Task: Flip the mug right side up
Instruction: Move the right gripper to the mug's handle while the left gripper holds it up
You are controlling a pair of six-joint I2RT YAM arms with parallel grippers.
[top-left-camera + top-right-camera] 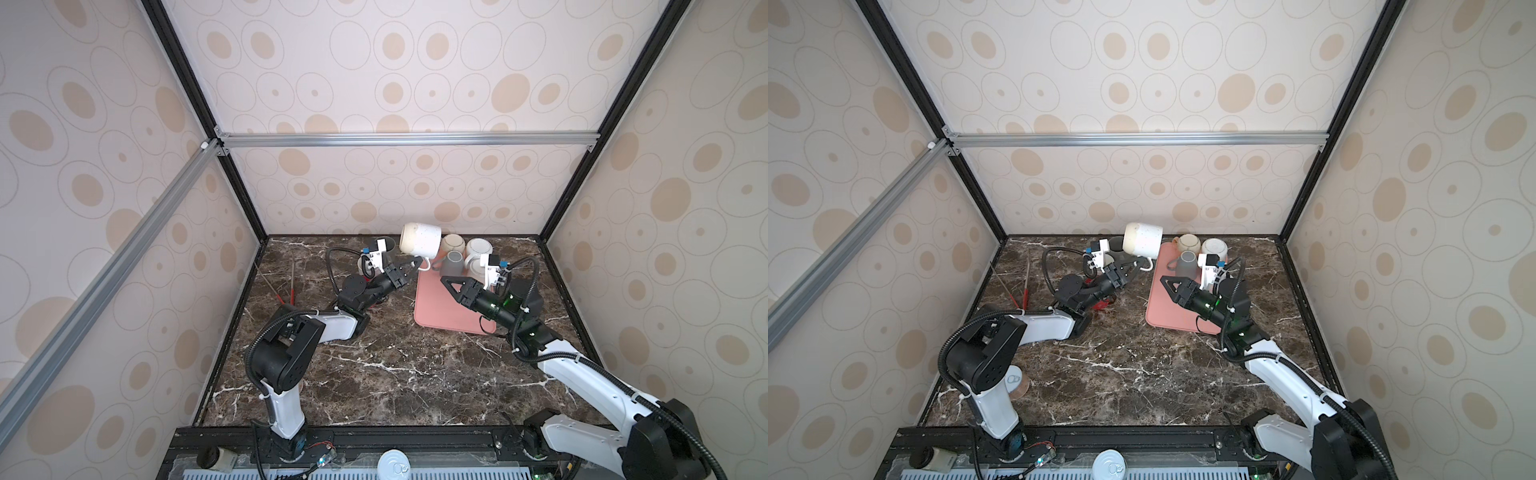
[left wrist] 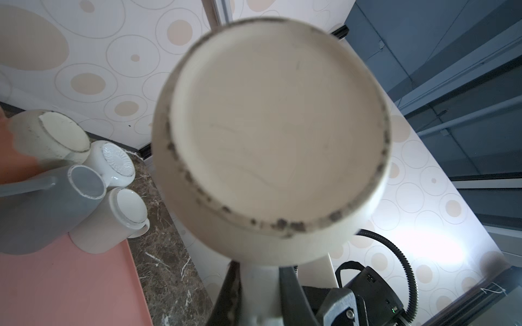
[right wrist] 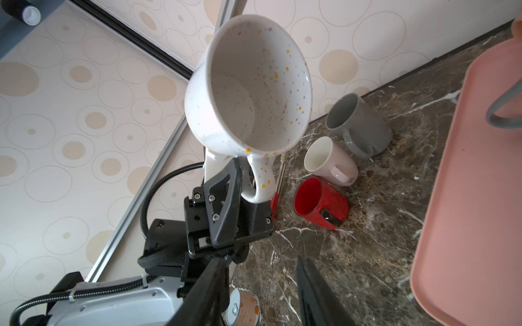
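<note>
A white speckled mug (image 1: 419,245) (image 1: 1142,240) hangs in the air above the back of the table, tipped on its side. My left gripper (image 1: 417,262) (image 1: 1137,264) is shut on its handle from below. In the left wrist view the mug's base (image 2: 271,135) fills the frame, and the handle sits pinched between the left gripper (image 2: 260,273) fingers. The right wrist view looks into the mug's open mouth (image 3: 248,84), with the handle clamped in the left gripper (image 3: 248,177). My right gripper (image 1: 446,284) (image 1: 1166,282) (image 3: 262,276) stands open and empty over the pink tray, short of the mug.
A pink tray (image 1: 440,316) (image 3: 466,197) carries upside-down mugs at its back: a grey one (image 1: 453,264), a white one (image 1: 478,249) and a beige one (image 1: 453,243). Grey (image 3: 358,124), pale pink (image 3: 330,161) and red (image 3: 322,203) mugs lie on the marble. Red-tipped chopsticks (image 1: 291,274) lie at left; a can (image 3: 243,307) lies near the left arm.
</note>
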